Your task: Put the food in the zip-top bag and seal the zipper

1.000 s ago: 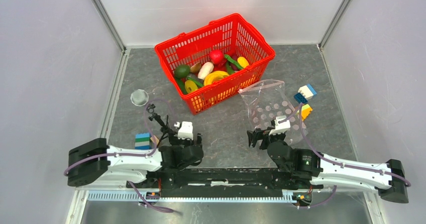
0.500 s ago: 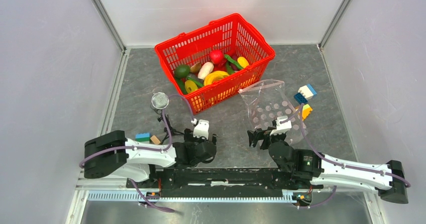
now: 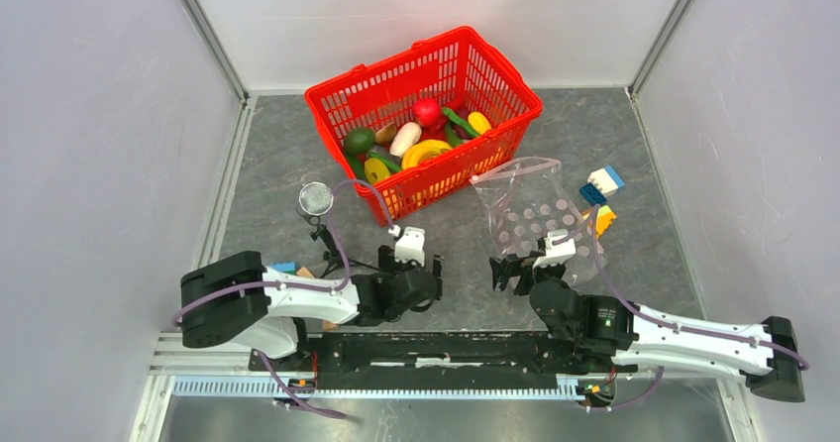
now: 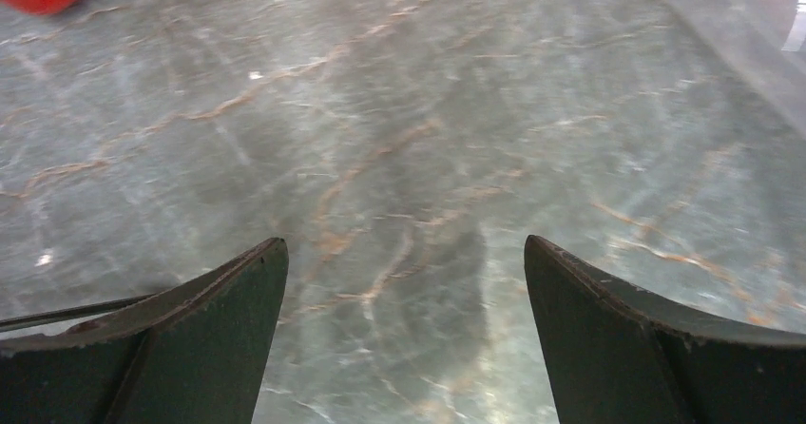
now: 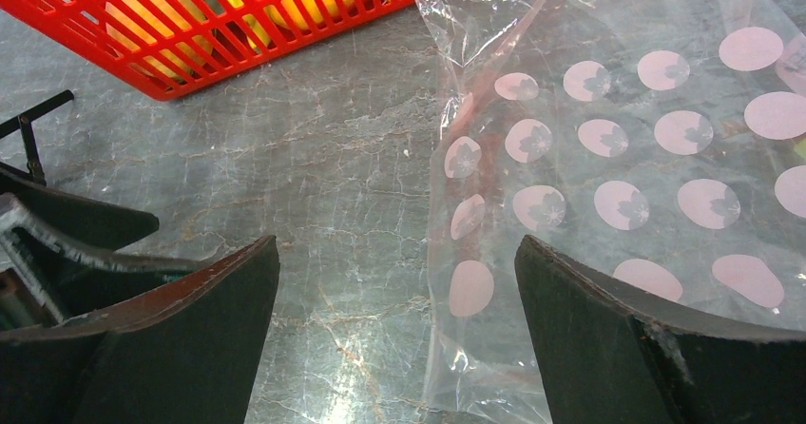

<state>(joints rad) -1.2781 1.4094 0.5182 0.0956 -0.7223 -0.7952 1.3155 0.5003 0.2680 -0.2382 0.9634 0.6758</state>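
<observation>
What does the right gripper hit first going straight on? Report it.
Likely the red basket, standing farther ahead of the right gripper; depth is unclear, so the grey marbled table might come first.

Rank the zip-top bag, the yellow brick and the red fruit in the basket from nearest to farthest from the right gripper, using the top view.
1. zip-top bag, just ahead of the right gripper.
2. yellow brick, right of the bag.
3. red fruit, back in the red basket.
</observation>
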